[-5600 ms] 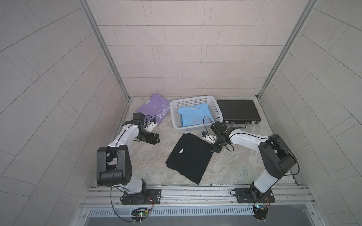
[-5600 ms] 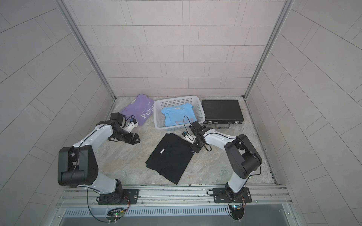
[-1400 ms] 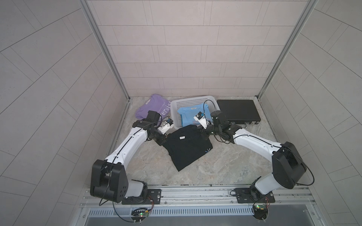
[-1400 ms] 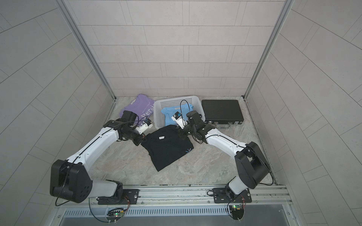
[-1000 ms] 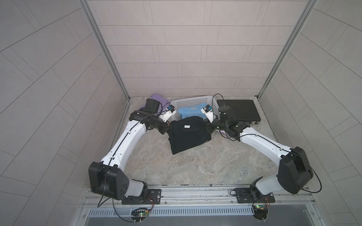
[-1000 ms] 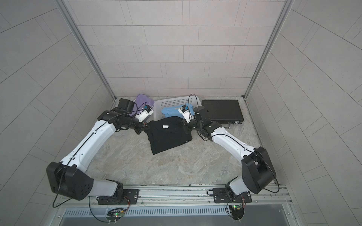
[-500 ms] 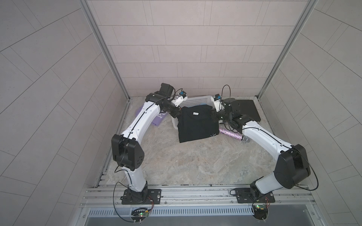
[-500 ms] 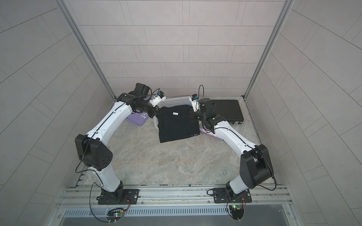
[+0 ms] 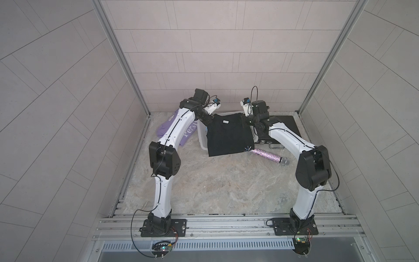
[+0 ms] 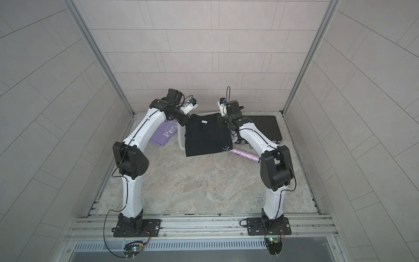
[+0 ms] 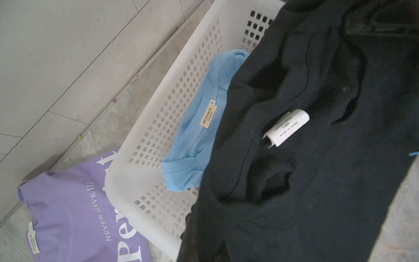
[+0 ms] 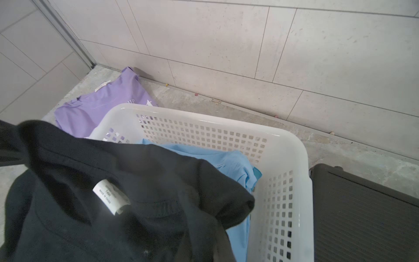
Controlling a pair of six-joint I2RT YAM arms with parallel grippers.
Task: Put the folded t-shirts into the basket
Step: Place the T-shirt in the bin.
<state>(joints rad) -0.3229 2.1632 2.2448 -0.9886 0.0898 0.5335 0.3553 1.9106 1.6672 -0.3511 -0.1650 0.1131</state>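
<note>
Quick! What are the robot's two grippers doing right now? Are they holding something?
Left gripper: shut, holding one top corner of the black shirt.
Right gripper: shut, holding the shirt's other top corner.

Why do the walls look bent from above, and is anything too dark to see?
In both top views the wide lens splays the tiled walls; light is soft. Left wrist view: the black t-shirt is a murky mass, its white label sharp. Right wrist view: the white basket gleams at its rim.
</note>
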